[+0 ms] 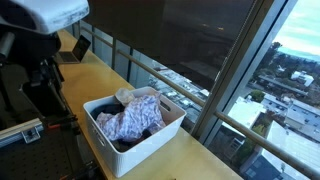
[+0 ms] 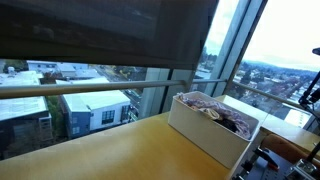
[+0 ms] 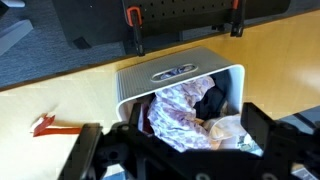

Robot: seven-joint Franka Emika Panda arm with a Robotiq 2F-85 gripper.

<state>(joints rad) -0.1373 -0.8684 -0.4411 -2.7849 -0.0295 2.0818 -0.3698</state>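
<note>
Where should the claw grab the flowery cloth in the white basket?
Probably pinch a raised fold of the flowery cloth, coming straight down from above: the walls of the white basket block the sides, and it lies crumpled on top.

The gripper [image 3: 175, 135] hangs pointing down — jaws spread wide, both dark fingers [image 3: 88, 150] framing the wrist view.

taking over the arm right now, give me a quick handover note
Gripper: open and empty, beside the white basket.
The basket stands on the wooden table and holds a floral cloth, a dark garment and a pale cloth.
A small red item lies on the table beside the basket.
Done: the gripper is open beside the basket.
Left: nothing grasped yet; all the clothes lie in the basket.
</note>
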